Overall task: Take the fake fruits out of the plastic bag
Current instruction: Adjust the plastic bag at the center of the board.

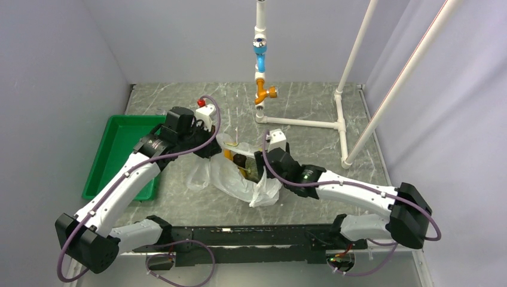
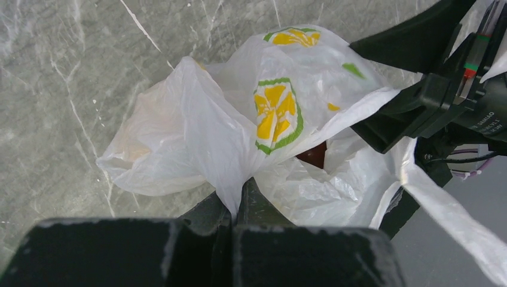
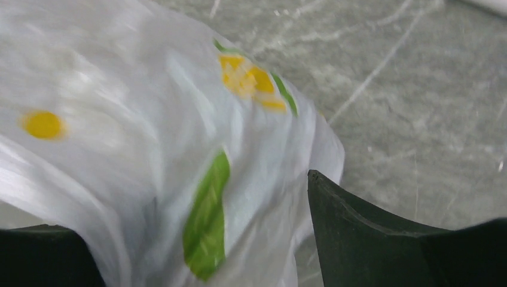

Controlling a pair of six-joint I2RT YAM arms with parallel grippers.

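The plastic bag (image 1: 236, 176) lies crumpled at the table's middle, white with yellow and green prints. My left gripper (image 2: 239, 194) is shut on a pinched fold of the bag (image 2: 203, 131) at its left edge; in the top view it (image 1: 210, 148) sits at the bag's far-left side. A dark red fake fruit (image 2: 312, 155) shows through the bag's mouth and also in the top view (image 1: 239, 161). My right gripper (image 3: 185, 206) is open, its fingers (image 3: 359, 233) wide apart with bag film (image 3: 149, 119) draped between them; it (image 1: 258, 164) is at the bag's right side. The lemon and melon show through the bag's mouth in the top view.
A green tray (image 1: 122, 152) stands at the left of the table. A white pipe frame (image 1: 341, 122) with a blue and orange fitting (image 1: 260, 60) stands at the back right. The grey marble tabletop (image 1: 311, 101) surrounds the bag.
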